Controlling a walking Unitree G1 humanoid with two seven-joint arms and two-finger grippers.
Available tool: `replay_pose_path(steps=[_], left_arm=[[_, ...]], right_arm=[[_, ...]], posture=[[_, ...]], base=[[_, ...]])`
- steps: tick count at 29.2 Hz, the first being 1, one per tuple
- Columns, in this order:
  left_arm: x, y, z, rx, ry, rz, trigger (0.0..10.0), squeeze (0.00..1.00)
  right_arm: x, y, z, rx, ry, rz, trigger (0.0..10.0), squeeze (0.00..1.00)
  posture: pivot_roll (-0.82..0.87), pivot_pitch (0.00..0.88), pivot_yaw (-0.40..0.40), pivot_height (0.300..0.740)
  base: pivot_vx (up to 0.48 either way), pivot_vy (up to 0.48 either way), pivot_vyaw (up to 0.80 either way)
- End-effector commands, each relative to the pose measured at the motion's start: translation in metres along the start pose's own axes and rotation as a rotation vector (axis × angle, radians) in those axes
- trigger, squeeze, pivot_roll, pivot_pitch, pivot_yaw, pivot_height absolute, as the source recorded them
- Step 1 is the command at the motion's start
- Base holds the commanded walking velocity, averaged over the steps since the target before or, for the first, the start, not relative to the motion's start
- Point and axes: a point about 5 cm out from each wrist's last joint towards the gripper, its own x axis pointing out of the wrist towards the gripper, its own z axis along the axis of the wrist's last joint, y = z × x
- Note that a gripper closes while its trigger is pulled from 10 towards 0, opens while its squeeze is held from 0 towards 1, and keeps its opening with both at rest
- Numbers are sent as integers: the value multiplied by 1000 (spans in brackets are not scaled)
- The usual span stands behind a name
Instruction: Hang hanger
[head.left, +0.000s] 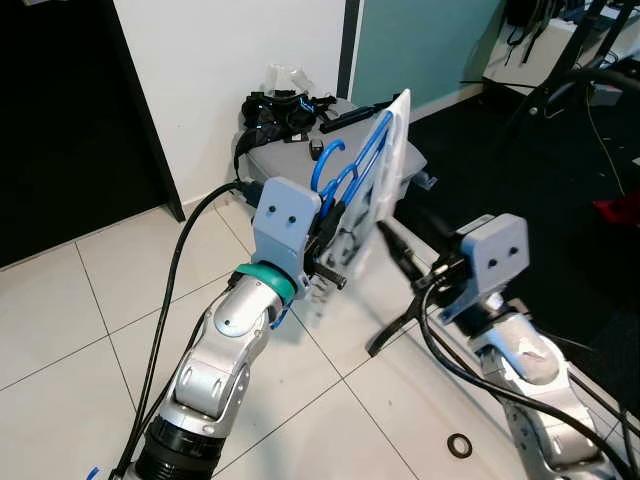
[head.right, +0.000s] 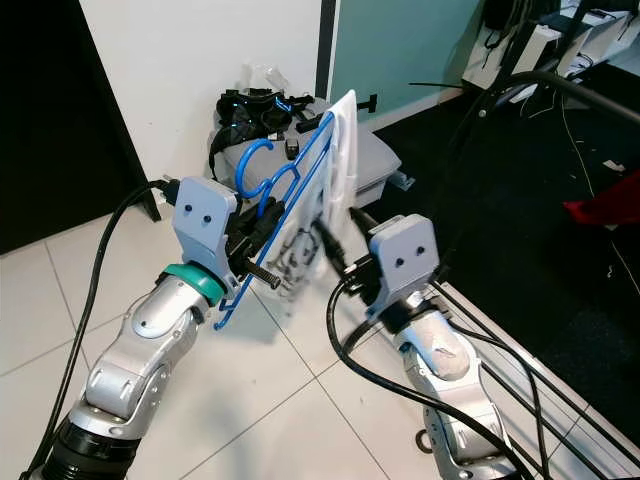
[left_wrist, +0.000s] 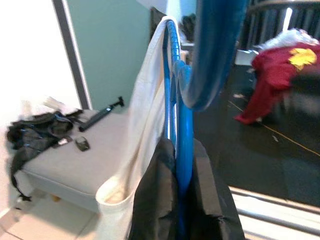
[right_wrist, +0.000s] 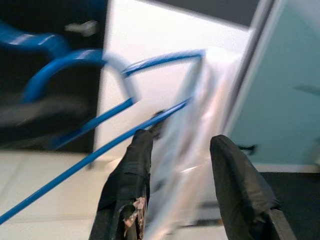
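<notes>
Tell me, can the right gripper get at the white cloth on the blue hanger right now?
Probably yes. The right gripper is open and just short of the white cloth draped on the blue hanger, which the left gripper holds; nothing lies between.

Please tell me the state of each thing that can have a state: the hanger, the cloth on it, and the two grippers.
blue hanger: held up off the floor, tilted, not hung.
white cloth: draped over the hanger.
left gripper: shut on the hanger.
right gripper: open, fingers beside the cloth.
</notes>
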Motion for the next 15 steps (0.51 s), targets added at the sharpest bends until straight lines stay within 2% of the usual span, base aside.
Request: replay_pose_path(steps=[1,5,7,9,12,15], left_arm=[[-2,-7,5,-11,-35,-49,10000,0],[-4,-10,6,-21,-40,-76,10000,0],[-5,-11,11,-41,-56,-99,10000,0],[-5,-11,11,-41,-56,-99,10000,0],[-3,-10,20,-51,-87,-100,10000,0],[-3,-11,21,-56,-92,-102,10000,0]], right_arm=[[-1,-5,2,-30,-18,-36,10000,0],[3,-8,4,-32,-34,-56,10000,0],[13,-10,5,-20,-58,-85,10000,0],[13,-10,5,-20,-58,-85,10000,0],[29,-11,-5,-10,-33,-139,10000,0],[30,-11,-6,-7,-31,-147,10000,0]], posture=[[-152,222,111,740],[-148,230,119,740],[-141,231,121,740],[-141,231,121,740],[-128,231,119,740],[-128,231,119,740]], base=[[0,0,0],[0,0,0],[0,0,0],[0,0,0],[0,0,0],[0,0,0]])
